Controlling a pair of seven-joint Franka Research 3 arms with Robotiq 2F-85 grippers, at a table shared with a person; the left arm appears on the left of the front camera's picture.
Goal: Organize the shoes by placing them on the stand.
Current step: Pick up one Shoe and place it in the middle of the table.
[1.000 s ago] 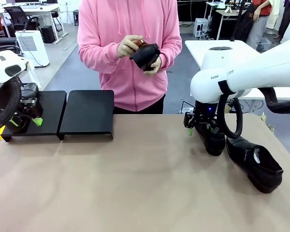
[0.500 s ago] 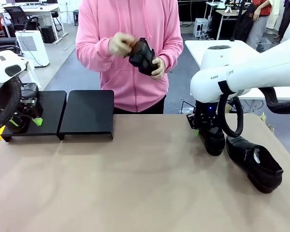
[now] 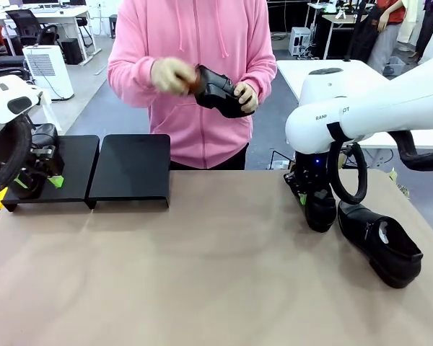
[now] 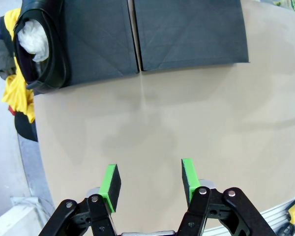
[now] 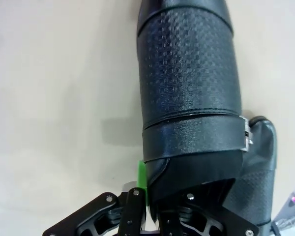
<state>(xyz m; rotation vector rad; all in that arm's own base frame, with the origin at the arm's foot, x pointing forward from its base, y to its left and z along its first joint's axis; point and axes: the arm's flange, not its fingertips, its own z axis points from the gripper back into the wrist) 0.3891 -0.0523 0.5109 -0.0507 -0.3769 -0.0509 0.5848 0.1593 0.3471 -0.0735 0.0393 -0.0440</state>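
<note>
right pincer [image 5: 147,196] is clenching on the rear collar of a shoe [image 5: 187,73], which is extending straight ahead of its fingers on the table [image 5: 54,98]. left pincer [image 4: 148,179] is standing released, gripping nothing; the stand [image 4: 187,34] is lying ahead of it, a second shoe [image 4: 42,46] sitting on its section ahead-left.

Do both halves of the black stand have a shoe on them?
No, a shoe sits on one half of the stand; the other is bare.

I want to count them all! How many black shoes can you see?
4 shoes: one in the person's hands, one on the table pinched by the right gripper, one lying beside it, one on the stand. More may be hidden.
</note>
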